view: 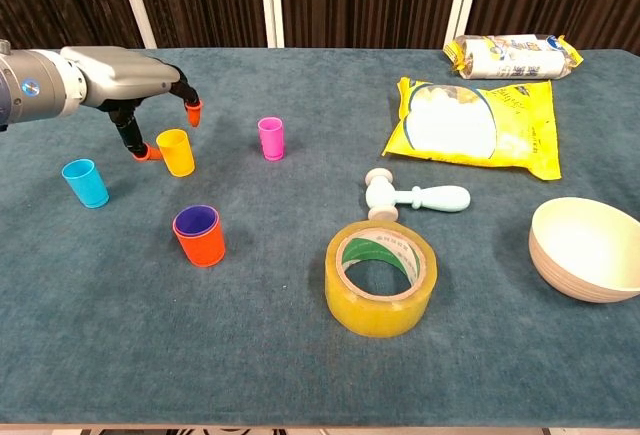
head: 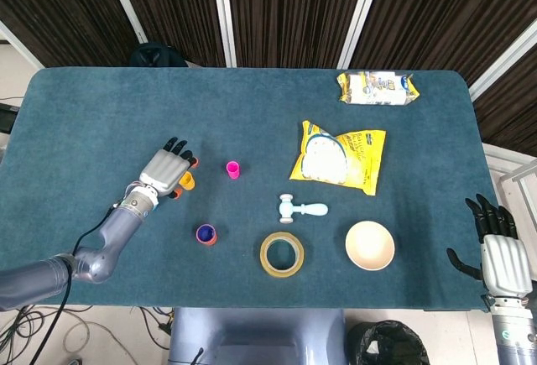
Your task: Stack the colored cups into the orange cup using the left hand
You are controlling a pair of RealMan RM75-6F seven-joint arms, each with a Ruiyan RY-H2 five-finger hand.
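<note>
Now, left hand (view: 125,75) over yellow cup (view: 176,152) — fingers (view: 192,110) spread, cup between thumb & fingertips, unheld.

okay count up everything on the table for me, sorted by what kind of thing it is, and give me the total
Cups: 5 – blue cup, yellow cup, pink cup, orange cup, purple cup nested inside the orange one
Snack bags: 2 – yellow bag, small bag
Tape rolls: 1 – tape roll
Bowls: 1 – bowl
Toy hammers: 1 – toy hammer
Total: 10

Matt blue cloth table (view: 300,375); smooth plastic cups (view: 177,151); glossy yellow tape roll (view: 381,278); shiny plastic snack bag (view: 480,125).
</note>
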